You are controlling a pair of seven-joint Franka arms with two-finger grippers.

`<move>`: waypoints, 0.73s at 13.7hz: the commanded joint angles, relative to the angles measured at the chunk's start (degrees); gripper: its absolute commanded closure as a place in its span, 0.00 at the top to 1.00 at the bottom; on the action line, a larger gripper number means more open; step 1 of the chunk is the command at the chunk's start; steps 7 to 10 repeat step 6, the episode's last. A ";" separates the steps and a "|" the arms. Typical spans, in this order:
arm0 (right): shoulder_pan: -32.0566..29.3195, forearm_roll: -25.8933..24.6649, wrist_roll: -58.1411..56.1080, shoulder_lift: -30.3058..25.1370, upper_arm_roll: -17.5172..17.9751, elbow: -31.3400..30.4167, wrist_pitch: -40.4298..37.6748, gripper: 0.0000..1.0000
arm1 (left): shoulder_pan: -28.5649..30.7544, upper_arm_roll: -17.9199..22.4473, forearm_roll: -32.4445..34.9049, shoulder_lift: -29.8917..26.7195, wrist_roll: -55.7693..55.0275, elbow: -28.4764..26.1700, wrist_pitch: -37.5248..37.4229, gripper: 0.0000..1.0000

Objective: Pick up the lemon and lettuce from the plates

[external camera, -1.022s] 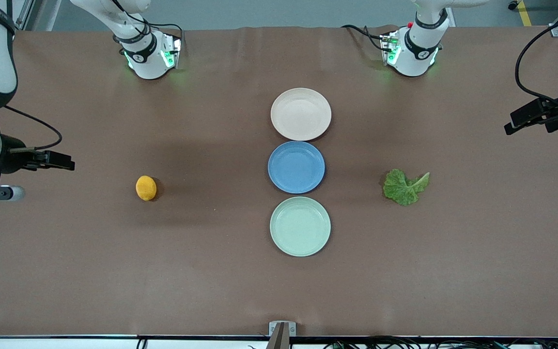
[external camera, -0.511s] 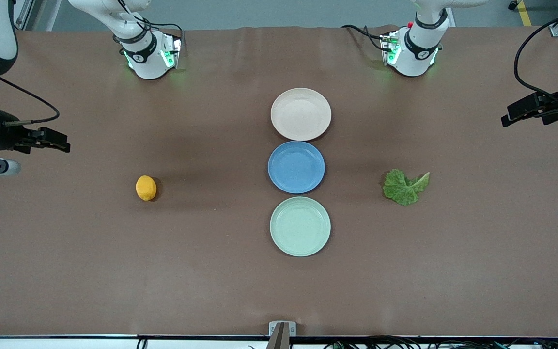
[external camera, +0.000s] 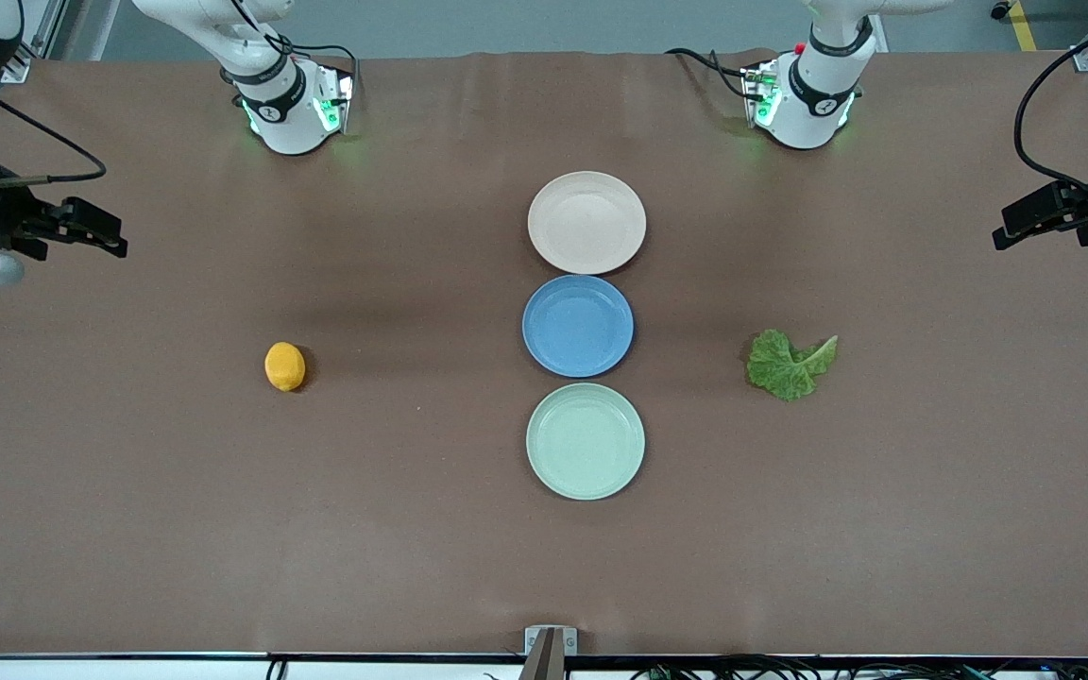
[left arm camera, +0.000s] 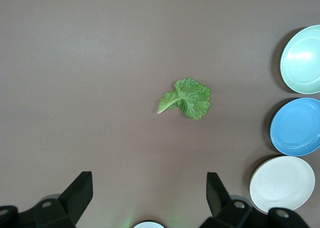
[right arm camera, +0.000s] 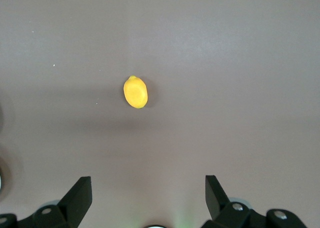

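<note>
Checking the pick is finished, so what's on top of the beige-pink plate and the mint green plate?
Nothing lies on the beige-pink plate or the mint green plate; both dishes show bare. The lemon and the lettuce lie on the table.

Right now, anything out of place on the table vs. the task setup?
Yes. The small yellow-orange lemon and crinkled green lettuce leaf both lie on the bare brown table, not on plates. The beige-pink plate and pale mint plate hold nothing. Nothing is spilled or damaged.
</note>
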 commanded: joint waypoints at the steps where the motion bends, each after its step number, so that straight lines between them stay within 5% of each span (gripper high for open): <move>1: 0.56 0.19 -2.36 -3.91 -1.06 -3.29 0.49 1.00 | 0.10 -0.61 0.82 0.07 0.69 0.97 0.44 1.00; 10: 0.65 0.10 -1.05 -4.62 -1.24 -3.12 0.75 1.00 | 0.10 -0.70 0.73 -0.20 0.69 0.88 1.15 1.00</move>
